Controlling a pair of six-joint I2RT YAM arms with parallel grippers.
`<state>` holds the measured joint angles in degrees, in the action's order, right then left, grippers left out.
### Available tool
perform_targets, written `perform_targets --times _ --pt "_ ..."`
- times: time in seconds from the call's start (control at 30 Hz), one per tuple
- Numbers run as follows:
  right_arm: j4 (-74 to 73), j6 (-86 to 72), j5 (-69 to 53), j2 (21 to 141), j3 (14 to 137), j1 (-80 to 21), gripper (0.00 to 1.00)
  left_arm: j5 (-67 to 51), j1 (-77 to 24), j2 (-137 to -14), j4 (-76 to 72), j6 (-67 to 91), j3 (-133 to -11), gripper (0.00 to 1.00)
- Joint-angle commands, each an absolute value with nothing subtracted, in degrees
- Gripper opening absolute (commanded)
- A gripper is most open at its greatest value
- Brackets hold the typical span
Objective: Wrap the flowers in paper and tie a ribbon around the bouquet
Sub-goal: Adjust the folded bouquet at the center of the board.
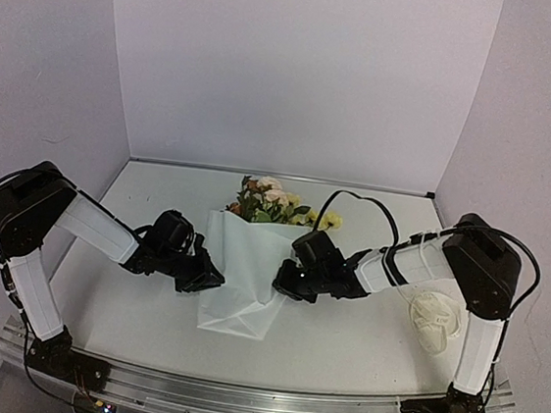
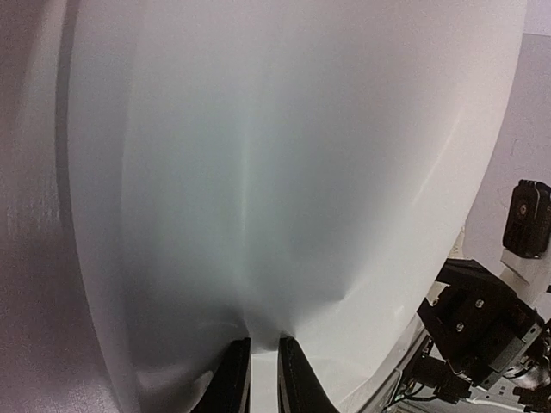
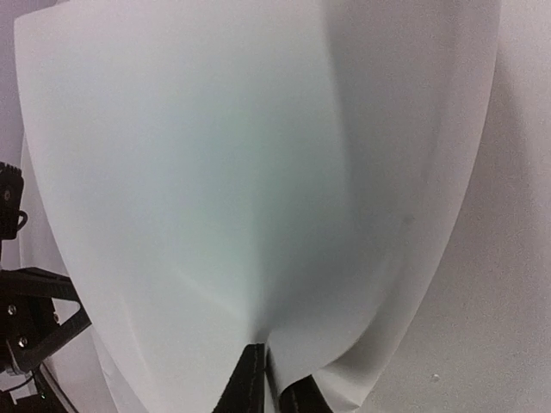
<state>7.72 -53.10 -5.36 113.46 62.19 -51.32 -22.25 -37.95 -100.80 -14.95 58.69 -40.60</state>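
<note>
The left gripper and right gripper each clamp an opposite edge of the large thin white paper sheet, which is drawn over the stems of the yellow, pink and orange flowers. Wrapping seems half done. The coiled cream ribbon lies apart, not yet tied.

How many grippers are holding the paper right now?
2. The left gripper pinches the paper at its left edge; the right gripper pinches its right edge. Neither is hidden.

Thin paper looks smooth and matt; the table seems matt too.
</note>
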Motion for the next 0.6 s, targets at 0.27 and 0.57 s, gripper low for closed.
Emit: perform_targets --times 0.27,0.57 --pt "5.1 -52.0 -4.2 106.0 59.7 -50.6 0.32 -20.1 -38.4 -100.2 -16.9 61.3 -39.8 0.13" --pt "5.1 -53.2 -4.0 107.3 58.9 -50.3 0.03 -20.3 -38.8 -99.3 -16.5 60.6 -40.1 0.14"
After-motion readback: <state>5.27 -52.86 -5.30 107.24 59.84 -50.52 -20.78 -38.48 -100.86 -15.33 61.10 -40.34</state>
